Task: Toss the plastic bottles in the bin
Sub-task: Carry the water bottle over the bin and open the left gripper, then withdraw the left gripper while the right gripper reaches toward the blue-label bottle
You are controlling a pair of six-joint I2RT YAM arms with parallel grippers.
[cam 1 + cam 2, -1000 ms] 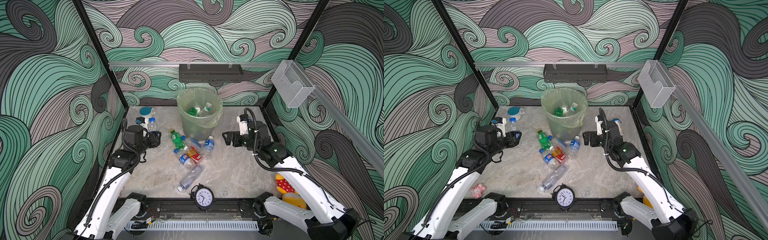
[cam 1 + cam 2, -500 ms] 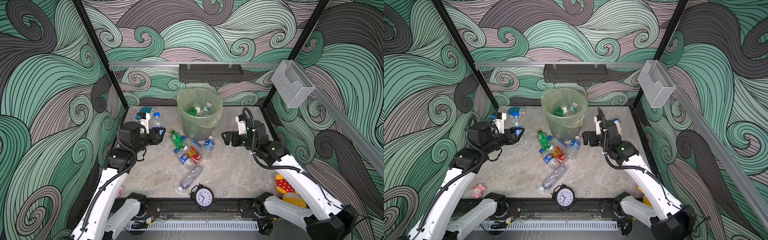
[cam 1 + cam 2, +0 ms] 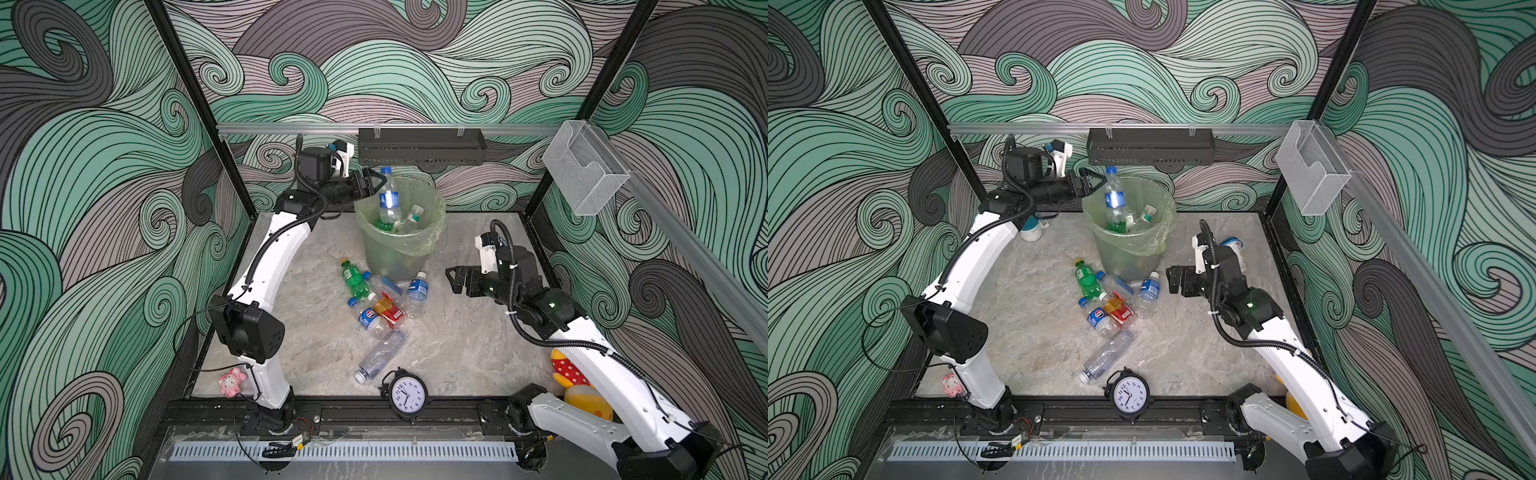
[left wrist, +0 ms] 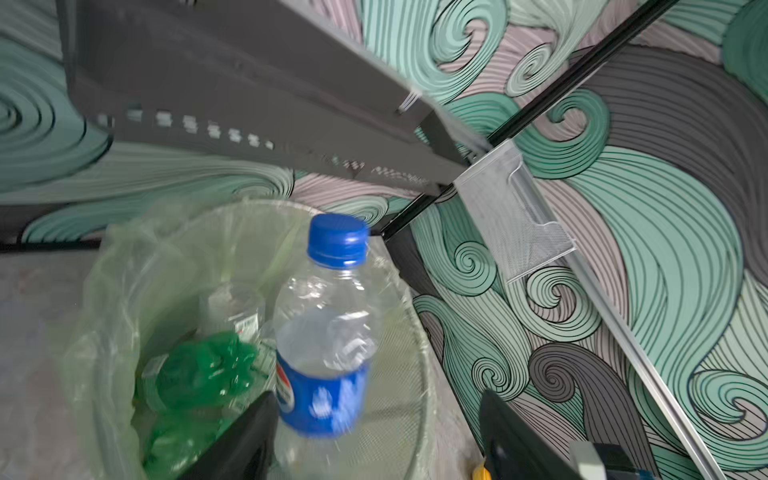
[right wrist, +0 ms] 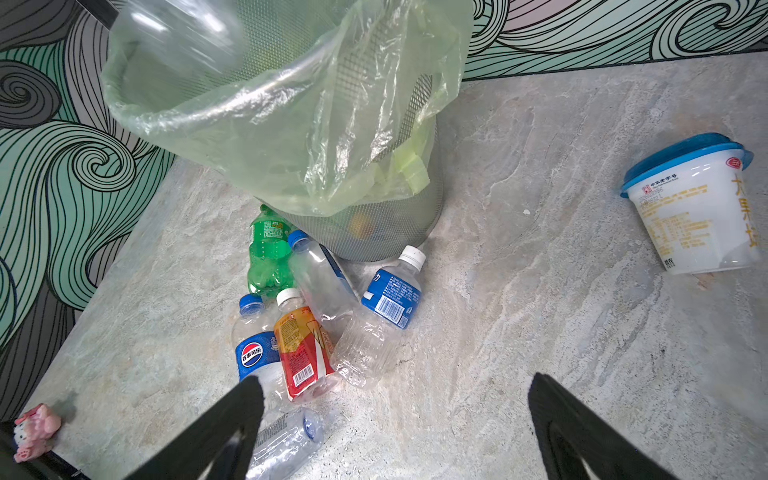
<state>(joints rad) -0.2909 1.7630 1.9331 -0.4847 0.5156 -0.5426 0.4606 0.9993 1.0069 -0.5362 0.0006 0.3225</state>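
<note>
A clear blue-labelled, blue-capped bottle (image 3: pixel 389 198) (image 4: pixel 328 353) stands upright and motion-blurred in the mouth of the bin (image 3: pixel 432 235) (image 3: pixel 1129 253) (image 4: pixel 124 270). My left gripper (image 3: pixel 377 183) (image 4: pixel 376 399) is at the bin's left rim, open, its jaws far wider than the bottle. Other plastic bottles lie inside, one green (image 4: pixel 199 374). Several more lie on the table before the bin: green (image 3: pixel 353 282) (image 5: pixel 268 249), red-labelled amber (image 3: pixel 388 309) (image 5: pixel 303 353), blue-labelled (image 5: pixel 392 299), and a clear one (image 3: pixel 380 353). Right of them my right gripper (image 3: pixel 455 280) (image 5: pixel 395 415) hangs open and empty.
A white blue-lidded tub (image 5: pixel 698 208) lies at the back right, a teal-lidded cup (image 3: pixel 1030 230) at the back left. An alarm clock (image 3: pixel 405 395) stands at the front edge, a pink toy (image 3: pixel 232 382) front left, plush toys (image 3: pixel 577 386) front right. A black shelf (image 3: pixel 419 145) hangs above the bin.
My left arm rose from the table's left side to the bin's rim carrying the blue-labelled bottle, and its jaws have opened off it. The right arm barely moved.
</note>
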